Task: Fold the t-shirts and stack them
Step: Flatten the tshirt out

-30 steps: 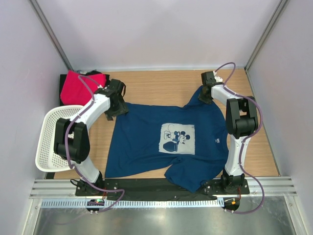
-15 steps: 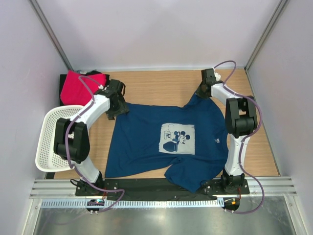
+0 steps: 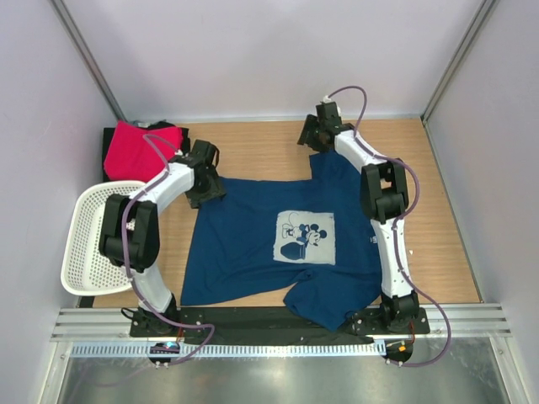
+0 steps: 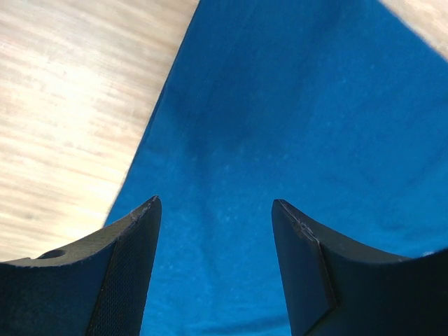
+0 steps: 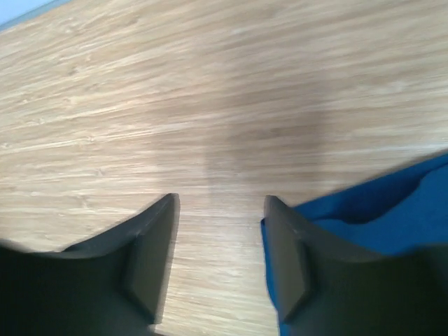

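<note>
top external | navy t-shirt (image 3: 244, 244) spread mid-tabletop (image 3: 261, 147) | likely soft, light, limp: best pinched at far shoulder corners | left claw (image 4: 215, 203) apart over its far-left edge | right claw (image 5: 221, 199) apart over bare wood beside far edge

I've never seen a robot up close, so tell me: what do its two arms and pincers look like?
Both the left arm and right arm are slim white tubes linked by chunky black joints. A mauve cable loops along each. The left gripper and right gripper each have two dark wedge-shaped fingers; the left's inner faces look finely textured.
</note>
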Robot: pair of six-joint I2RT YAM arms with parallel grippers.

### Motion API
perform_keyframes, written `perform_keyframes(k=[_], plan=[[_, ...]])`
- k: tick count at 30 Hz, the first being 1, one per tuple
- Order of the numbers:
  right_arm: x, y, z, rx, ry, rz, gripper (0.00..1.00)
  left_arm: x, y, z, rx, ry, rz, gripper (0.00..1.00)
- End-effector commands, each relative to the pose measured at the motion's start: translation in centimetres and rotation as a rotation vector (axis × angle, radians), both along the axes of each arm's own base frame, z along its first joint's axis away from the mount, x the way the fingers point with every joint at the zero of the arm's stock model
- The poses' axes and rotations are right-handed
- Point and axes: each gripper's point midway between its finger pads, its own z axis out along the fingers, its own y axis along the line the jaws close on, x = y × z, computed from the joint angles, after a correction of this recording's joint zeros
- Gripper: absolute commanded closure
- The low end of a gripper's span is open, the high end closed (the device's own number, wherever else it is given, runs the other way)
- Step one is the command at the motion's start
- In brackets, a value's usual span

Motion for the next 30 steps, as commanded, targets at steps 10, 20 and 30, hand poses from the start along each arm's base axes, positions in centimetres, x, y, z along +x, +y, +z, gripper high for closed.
perform_keyframes(k=[10,20,30], plan=[[2.6,-12.1,8.1,-0.18,-0.085,-0.238,0.29,6.0,-0.4,2.3,-0.013,-0.095,0.003,0.34],[2.9,-13.6,1.7,-0.251,0.016,-0.199,0.4,6.3,0.4,2.3,0.011,-0.083,-0.008,0.34],[3.2,-13.7,-0.7,-0.262,0.038,-0.182,0.45,6.1,0.9,2.4,0.017,-0.076,-0.005,0.34]])
